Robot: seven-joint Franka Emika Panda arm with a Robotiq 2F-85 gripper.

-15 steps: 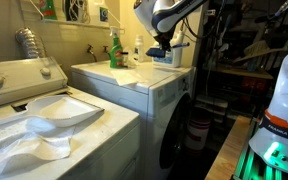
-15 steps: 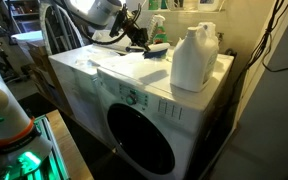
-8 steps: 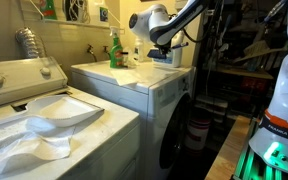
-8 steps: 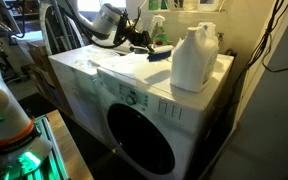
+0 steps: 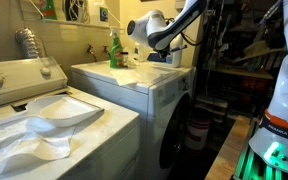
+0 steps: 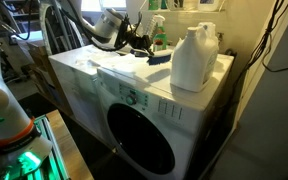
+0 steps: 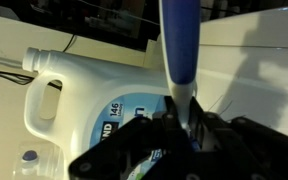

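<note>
Only writing I can read is "146" on the blue label of the white plastic detergent jug (image 7: 84,95), which stands on the white washer top (image 6: 84,62). The long blue plastic handle (image 7: 177,40) sits between jug and gripper (image 7: 184,135), pale end in among the dark fingers. They're clamped on it.

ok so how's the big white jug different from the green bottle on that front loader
The white jug is far bulkier and wider than the slim green bottle. The white jug has a moulded side handle, while the green bottle narrows to a small top. The white jug stands near the front edge, the green bottle at the back by the wall. Both stand upright on the front loader.
</note>
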